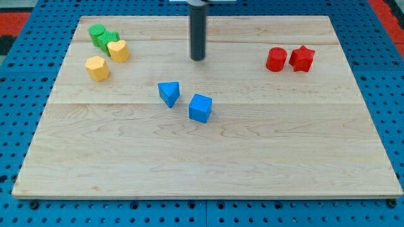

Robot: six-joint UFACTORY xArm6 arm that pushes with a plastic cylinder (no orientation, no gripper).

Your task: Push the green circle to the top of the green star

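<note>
While the rod hangs down from the view's top, my tip rests on the wooden board in its upper middle, touching no block. It is a plain dark rod with nothing on it to open or close, and it holds nothing.

Over at the view's upper left, the green circle sits near the board's corner, pressed against the green star, which lies just to its right and a little lower. A yellow block touches the star's lower right side, hiding part of it; its exact shape is hard to make out. Another yellow block stands just below, apart from the cluster.

Near the middle lie a blue triangle and, just beside it to the lower right, a blue cube. Toward the view's right, a red circle and a red star sit side by side, touching or nearly so.

The tip is well apart from the green pair, off to their right.
</note>
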